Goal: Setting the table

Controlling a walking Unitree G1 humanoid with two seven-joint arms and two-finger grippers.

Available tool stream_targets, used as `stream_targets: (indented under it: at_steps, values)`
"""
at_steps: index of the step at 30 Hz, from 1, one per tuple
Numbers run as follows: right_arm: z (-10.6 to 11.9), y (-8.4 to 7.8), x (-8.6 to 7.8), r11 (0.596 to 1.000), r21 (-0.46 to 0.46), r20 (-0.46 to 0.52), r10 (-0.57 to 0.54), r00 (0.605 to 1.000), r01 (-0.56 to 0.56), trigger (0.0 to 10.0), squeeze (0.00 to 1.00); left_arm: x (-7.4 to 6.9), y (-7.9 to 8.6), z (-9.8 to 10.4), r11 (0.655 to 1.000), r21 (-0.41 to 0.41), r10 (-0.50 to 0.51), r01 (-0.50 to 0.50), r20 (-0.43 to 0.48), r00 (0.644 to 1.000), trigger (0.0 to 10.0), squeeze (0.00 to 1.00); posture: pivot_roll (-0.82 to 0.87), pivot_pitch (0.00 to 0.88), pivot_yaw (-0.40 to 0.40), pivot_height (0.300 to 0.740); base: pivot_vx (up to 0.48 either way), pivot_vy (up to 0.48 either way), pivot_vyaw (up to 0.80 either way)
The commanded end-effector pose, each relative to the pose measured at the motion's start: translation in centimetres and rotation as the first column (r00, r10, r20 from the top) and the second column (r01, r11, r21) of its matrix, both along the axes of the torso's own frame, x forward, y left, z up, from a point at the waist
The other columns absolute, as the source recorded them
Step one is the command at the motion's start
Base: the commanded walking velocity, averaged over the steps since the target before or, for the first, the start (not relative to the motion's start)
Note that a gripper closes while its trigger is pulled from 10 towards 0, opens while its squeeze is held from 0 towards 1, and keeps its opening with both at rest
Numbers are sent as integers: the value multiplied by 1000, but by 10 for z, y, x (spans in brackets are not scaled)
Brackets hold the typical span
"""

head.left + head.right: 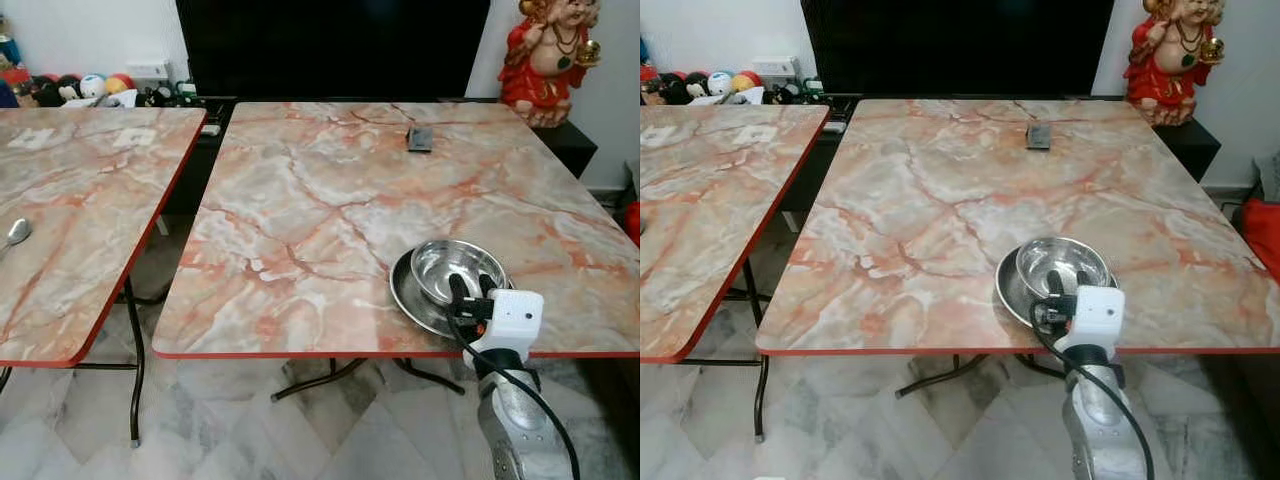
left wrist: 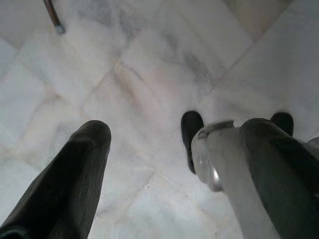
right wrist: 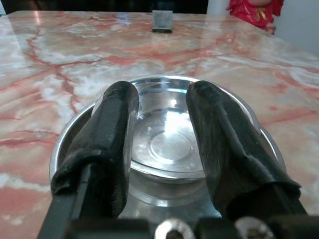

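Near the front edge of the marble-patterned tabletop [image 1: 330, 200], a steel bowl [image 1: 455, 268] sits inside a steel plate [image 1: 408, 290]. Right end effector [image 3: 162, 107]: fingers parted and empty, their tips over the bowl's near rim. Left end effector [image 2: 174, 144]: fingers spread wide, holding nothing, hanging above the tiled floor [image 2: 149, 64]. A small grey and black block-like object lies far across the tabletop; a spoon [image 1: 14, 234] rests on the neighbouring table [image 1: 90, 190].

No text, label, brand, number or sign can be read on anything here
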State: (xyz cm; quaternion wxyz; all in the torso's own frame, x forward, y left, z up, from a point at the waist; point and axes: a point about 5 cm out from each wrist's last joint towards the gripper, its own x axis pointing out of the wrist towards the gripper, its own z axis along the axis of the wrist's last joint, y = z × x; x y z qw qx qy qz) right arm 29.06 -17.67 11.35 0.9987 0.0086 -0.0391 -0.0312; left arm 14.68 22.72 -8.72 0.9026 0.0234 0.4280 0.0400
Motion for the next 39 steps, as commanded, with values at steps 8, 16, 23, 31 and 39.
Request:
stream_targets:
  at_steps: [8,16,23,31,39]
  values:
    - [0,-6,4,1000,-31,12,-2,1000,3,10000,0,-28,5,-9,1000,2,22,-21,-80,997,10000,0,-26,25,-12,740,0,453,413]
    - [-2,-4,5,1000,6,11,-13,1000,13,10000,0,-48,14,-12,999,6,34,-33,-113,993,10000,0,-21,16,-13,740,0,480,164]
    - [0,2,7,1000,21,19,-1,1000,1,10000,0,-51,20,-10,999,10,39,-38,-115,993,10000,0,-21,15,-15,740,0,480,0]
    - [0,6,8,1000,11,22,12,1000,-12,10000,0,-31,-3,-12,1000,-10,19,-20,-92,996,10000,0,-17,29,-20,740,0,480,0]
    - [-4,4,7,1000,11,10,3,1000,-3,10000,0,-25,-24,-14,1000,-26,1,-4,-84,996,10000,0,-19,43,-23,740,0,422,0]
